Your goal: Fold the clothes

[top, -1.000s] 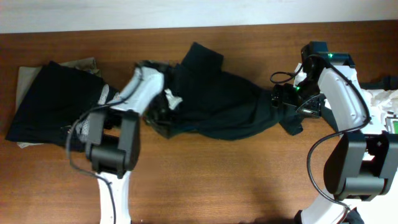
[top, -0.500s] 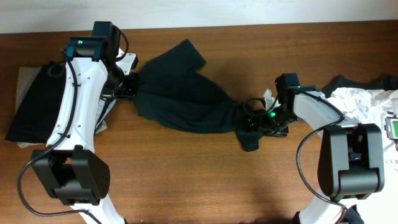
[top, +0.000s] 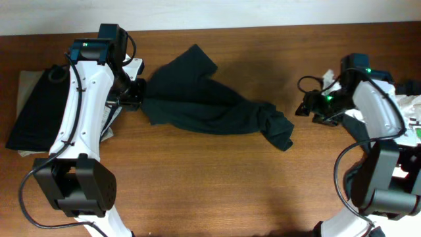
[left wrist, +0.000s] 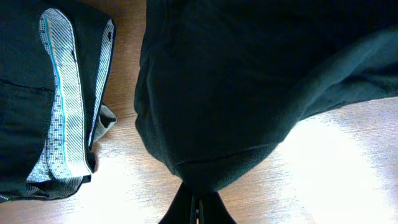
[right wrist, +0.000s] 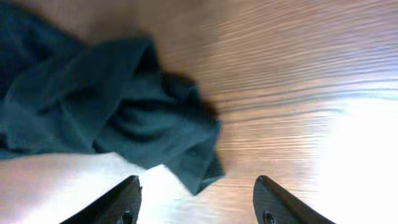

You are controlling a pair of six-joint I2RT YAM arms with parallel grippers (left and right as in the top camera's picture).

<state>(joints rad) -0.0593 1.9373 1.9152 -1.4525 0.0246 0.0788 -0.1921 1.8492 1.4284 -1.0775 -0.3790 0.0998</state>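
Observation:
A black T-shirt [top: 204, 105] lies stretched and crumpled across the middle of the table. My left gripper [top: 136, 99] is shut on its left edge; in the left wrist view the black cloth [left wrist: 249, 81] bunches into the closed fingertips [left wrist: 198, 208]. My right gripper [top: 308, 108] is open and empty, a little right of the shirt's right end [top: 279, 131]. The right wrist view shows that end [right wrist: 124, 118] ahead of the spread fingers [right wrist: 198, 202]. No white logo shows.
A folded dark garment over beige cloth [top: 46, 112] lies at the far left; its patterned lining [left wrist: 62, 99] shows in the left wrist view. A heap of white and dark clothes [top: 395, 99] sits at the right edge. Bare wood lies in front.
My right gripper let go of the shirt's right end and moved right and up, away from it. The shirt's right end dropped flat. The left gripper moved up and left, still gripping.

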